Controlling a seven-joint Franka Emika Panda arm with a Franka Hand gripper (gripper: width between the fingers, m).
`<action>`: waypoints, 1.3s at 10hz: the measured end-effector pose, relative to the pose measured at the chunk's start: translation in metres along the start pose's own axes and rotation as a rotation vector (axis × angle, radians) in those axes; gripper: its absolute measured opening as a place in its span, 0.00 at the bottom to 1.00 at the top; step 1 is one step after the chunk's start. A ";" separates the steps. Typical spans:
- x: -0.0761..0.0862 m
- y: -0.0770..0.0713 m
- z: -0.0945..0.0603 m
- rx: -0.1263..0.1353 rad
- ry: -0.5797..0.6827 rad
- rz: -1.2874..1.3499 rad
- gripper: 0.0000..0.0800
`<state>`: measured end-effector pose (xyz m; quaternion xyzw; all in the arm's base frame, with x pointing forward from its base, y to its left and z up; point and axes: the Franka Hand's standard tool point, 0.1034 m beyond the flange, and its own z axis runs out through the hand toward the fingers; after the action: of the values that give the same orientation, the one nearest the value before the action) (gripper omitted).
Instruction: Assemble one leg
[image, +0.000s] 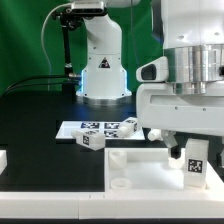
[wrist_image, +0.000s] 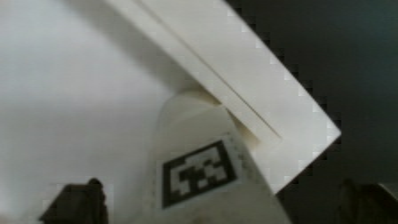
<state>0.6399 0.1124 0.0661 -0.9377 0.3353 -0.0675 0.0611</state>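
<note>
Green backdrop behind, black bench (image: 40, 115) below, and we are looking at the leg (image: 194, 160) on the exterior view's right: a stubby white block, upright, with a black-and-white square tag on its near face. It stands at the right edge of the large white tray (image: 130, 170) in the foreground. From the wrist we see the same leg (wrist_image: 205, 160), rounded and pale, tag facing us, against a long white edge of the tray (wrist_image: 231, 70).

Our arm comes down from the upper right, wrist bulky and white, claw (image: 192, 148) right over the leg. The fingers (wrist_image: 75, 203) show dark on either side of it, jaws spread, and whether they touch it we cannot tell.

Further back, the marker board (image: 85, 128) lies flat, with a second block (image: 93, 139) at its near edge.
</note>
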 end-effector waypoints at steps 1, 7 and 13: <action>0.000 0.000 0.000 0.001 -0.001 0.059 0.81; 0.003 0.002 0.001 -0.024 -0.026 0.491 0.36; 0.003 0.000 0.001 -0.044 -0.060 1.012 0.36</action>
<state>0.6423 0.1102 0.0651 -0.6601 0.7473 0.0047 0.0759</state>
